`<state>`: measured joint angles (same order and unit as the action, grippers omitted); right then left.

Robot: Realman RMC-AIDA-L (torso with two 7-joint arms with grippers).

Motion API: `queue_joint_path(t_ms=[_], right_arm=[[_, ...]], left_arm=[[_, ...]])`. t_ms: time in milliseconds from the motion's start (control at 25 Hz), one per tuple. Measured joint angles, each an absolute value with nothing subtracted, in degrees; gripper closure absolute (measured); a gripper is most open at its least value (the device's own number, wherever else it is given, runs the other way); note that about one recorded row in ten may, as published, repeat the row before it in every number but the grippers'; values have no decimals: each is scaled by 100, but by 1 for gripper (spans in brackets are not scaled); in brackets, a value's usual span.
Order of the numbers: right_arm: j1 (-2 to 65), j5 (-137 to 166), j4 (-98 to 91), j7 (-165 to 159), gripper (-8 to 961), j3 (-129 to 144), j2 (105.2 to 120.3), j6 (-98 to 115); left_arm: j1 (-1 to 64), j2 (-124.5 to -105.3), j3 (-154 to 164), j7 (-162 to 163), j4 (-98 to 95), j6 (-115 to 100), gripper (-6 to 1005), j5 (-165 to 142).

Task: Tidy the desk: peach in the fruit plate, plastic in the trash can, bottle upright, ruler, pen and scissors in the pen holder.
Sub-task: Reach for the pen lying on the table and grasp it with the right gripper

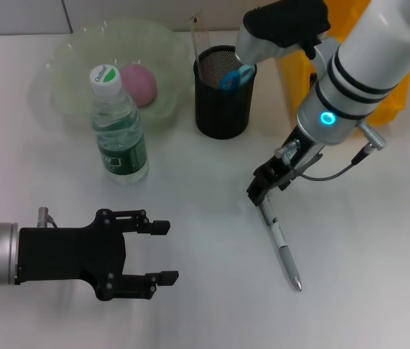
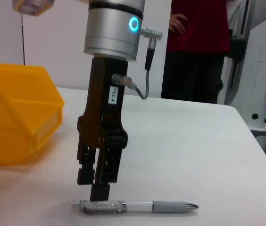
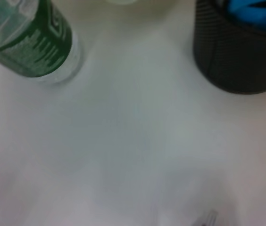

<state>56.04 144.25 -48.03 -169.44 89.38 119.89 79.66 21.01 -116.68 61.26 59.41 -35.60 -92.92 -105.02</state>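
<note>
**White table, pen lying flat under the right hand**

White table [image 1: 190,305] fills the head view. The right hand [image 1: 262,190] points down at the clip end of the pen [image 1: 281,247], which lies flat on the table with its tip toward the robot. The fingers are partly open and just above or touching the pen; from here I cannot tell which. The left hand [image 1: 158,251] hovers low over the near left part of the table, fingers spread wide and holding nothing. The bottle [image 1: 116,127] stands upright with its white and green cap on, just in front of the clear fruit plate [image 1: 67,80], where the pink peach [image 1: 139,83] rests. The black mesh pen holder [image 1: 223,94] stands to the right of the plate, with blue scissors handles [image 1: 235,75] and a clear ruler [image 1: 198,40] sticking out of it. A yellow bin [image 1: 394,98] sits behind the right arm.

From the left wrist view, the right hand [image 2: 97,186] hangs straight down over the clip end of the pen [image 2: 135,206]. Its fingers [image 2: 100,190] are partly open and end right at the pen's barrel; the pen is flat on the table [image 2: 194,155], not lifted. The yellow bin [image 2: 15,113] stands at the far side, and a person in a red top [image 2: 199,28] stands beyond the table.

From the right wrist view, the bottle [image 3: 29,42] and the pen holder [image 3: 239,52] appear well apart on the table [image 3: 133,141], with the blue scissors [image 3: 255,9] in the holder.
</note>
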Motion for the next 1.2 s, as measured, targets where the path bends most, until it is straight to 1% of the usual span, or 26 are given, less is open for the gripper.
queue_joint_path(t_ms=[120,360,680,1200], right_arm=[[5631,14383,-4762,-16944,436,8997,11988,7914],[5645,14355,-4740,-16944,360,9015,11988,7900],[5661,14183,-4529,-16944,380,9246,11988,7702],[5667,14096,-4456,-16945,385,9333,11988,7588]], left_arm=[[2101,-11669,6126,5941,-3560,-9292,273,-10502],[2101,-11672,6126,5932,-3560,-9265,274,-10502],[2100,-11672,6126,5876,-3555,-9287,274,-10503],[2100,-11672,6126,5871,-3560,-9275,274,-10503]])
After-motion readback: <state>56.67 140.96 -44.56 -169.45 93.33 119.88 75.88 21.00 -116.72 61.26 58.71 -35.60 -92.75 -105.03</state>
